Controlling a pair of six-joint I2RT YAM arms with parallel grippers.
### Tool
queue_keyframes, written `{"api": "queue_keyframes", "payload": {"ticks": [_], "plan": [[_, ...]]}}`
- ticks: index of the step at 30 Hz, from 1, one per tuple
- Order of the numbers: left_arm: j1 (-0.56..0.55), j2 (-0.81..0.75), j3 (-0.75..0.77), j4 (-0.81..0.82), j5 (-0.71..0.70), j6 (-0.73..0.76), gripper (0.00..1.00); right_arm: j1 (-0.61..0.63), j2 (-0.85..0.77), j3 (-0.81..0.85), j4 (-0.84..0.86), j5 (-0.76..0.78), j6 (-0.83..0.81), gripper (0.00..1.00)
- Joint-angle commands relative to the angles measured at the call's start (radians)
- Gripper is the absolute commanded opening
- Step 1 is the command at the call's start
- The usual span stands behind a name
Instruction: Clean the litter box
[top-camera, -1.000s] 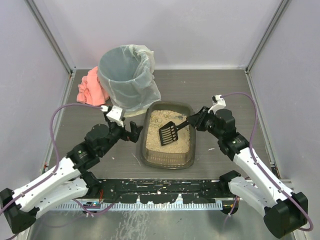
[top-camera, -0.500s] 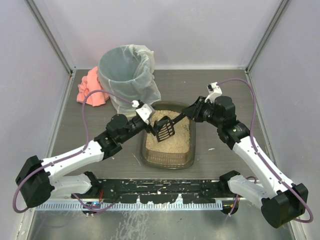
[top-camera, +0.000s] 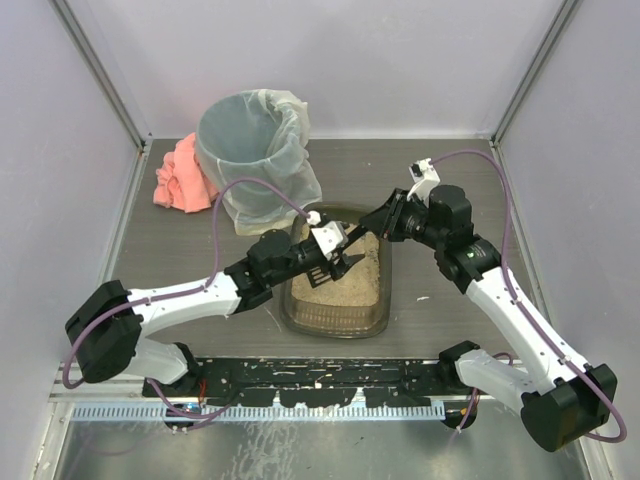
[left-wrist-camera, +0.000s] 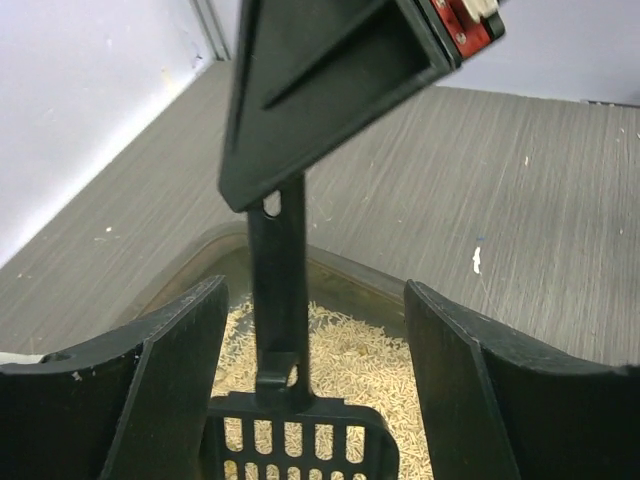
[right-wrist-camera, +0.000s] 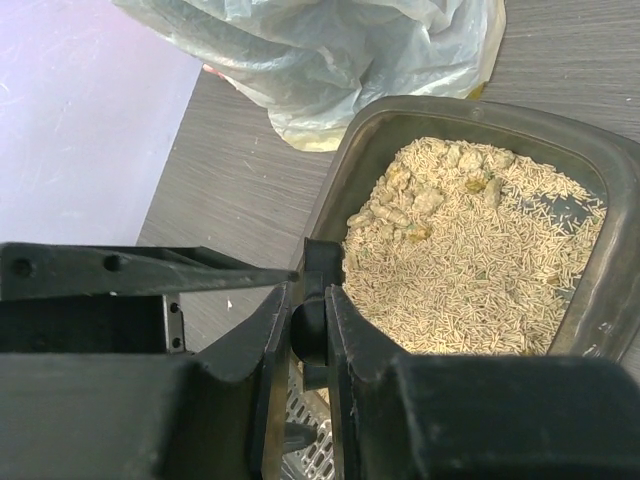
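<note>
Likely scoop (left-wrist-camera: 281, 300) handover above the litter box (top-camera: 335, 322), 5 o'clock of the bin (top-camera: 255, 180).
Your right claw (right-wrist-camera: 308, 330) clamps the scoop handle; left claw (left-wrist-camera: 315, 300) straddles it, apart — close squarely before right lets go.

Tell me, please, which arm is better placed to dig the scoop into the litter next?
Right, probably: the right gripper is shut on the scoop handle, its head over the litter box. The left gripper is open, straddling the scoop without gripping.

Robot lab test cell: plain pale panel walls (top-camera: 400, 60) on aluminium frame posts (top-camera: 101, 72), grey wood-grain laminate counter (top-camera: 450, 180), white-and-black robot left arm (top-camera: 180, 296) and right arm (top-camera: 520, 322) bolted to a black base rail (top-camera: 330, 372).
</note>
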Motion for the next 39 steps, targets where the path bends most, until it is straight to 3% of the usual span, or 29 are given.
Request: {"api": "queue_keyframes", "payload": {"ticks": [1,3,8,13,15,18,22,27,39], "plan": [[-0.011,-0.001,0.002,0.057,-0.023,0.032,0.70,0.000,-0.019,0.061,0.010,-0.018,-0.022,0.01],[-0.012,-0.003,-0.009,0.047,-0.037,0.028,0.64,0.000,-0.022,0.062,0.011,-0.019,-0.030,0.01],[-0.013,0.001,0.003,0.007,-0.059,0.017,0.35,0.000,-0.023,0.053,0.029,-0.053,-0.038,0.01],[-0.012,0.019,0.017,0.002,-0.071,0.018,0.29,-0.001,-0.037,0.046,0.035,-0.067,-0.033,0.01],[-0.013,0.029,0.023,0.000,-0.070,0.018,0.22,-0.002,-0.043,0.046,0.032,-0.068,-0.035,0.03],[-0.013,0.036,0.030,-0.001,-0.065,0.011,0.10,-0.001,-0.046,0.043,0.017,-0.059,-0.038,0.23],[-0.016,0.031,0.029,0.020,-0.056,-0.005,0.01,-0.001,-0.045,0.022,0.010,-0.026,-0.025,0.52],[-0.018,0.019,0.021,0.050,-0.048,-0.019,0.00,0.000,-0.026,-0.012,0.015,-0.006,0.007,0.59],[-0.030,0.048,0.050,0.061,-0.040,-0.041,0.00,0.005,0.033,-0.093,0.115,-0.020,0.060,0.54]]}}
